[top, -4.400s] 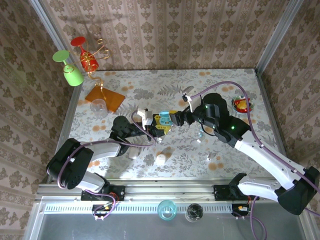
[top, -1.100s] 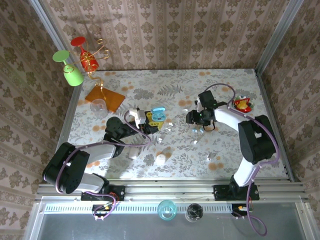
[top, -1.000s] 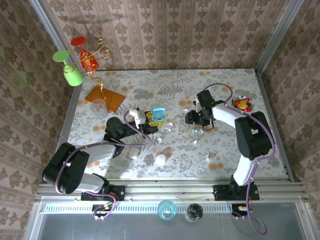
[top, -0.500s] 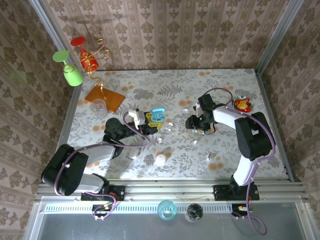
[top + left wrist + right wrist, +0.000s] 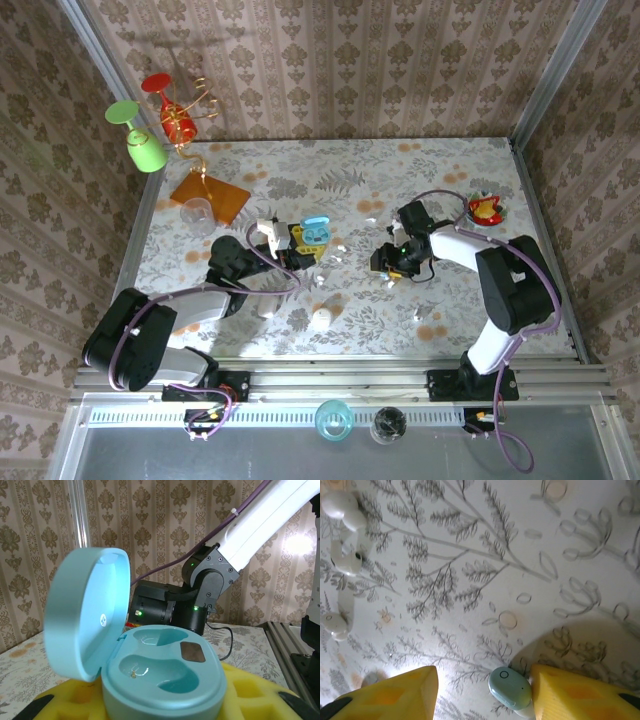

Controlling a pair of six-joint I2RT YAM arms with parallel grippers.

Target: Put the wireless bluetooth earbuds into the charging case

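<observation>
The teal charging case (image 5: 165, 680) stands with its lid (image 5: 85, 615) up and both wells empty. My left gripper (image 5: 300, 243) is shut on it, its yellow pads (image 5: 260, 692) pressing the case's sides. In the top view the case (image 5: 316, 230) is held left of the table's centre. My right gripper (image 5: 484, 676) is open and low over the table. A small teal earbud (image 5: 510, 687) lies between its yellow fingers, touching the right one, with a gap to the left one. Three white earbuds (image 5: 347, 562) lie further off on the table.
A white rounded case (image 5: 321, 319) lies near the front of the table. An orange square (image 5: 209, 196) and a clear glass (image 5: 197, 213) sit at the back left. A small dish with a red thing (image 5: 484, 209) stands at the right.
My right gripper has moved a little nearer and much lower, and its fingers have narrowed around the teal earbud. The left gripper and the case have stayed put.
</observation>
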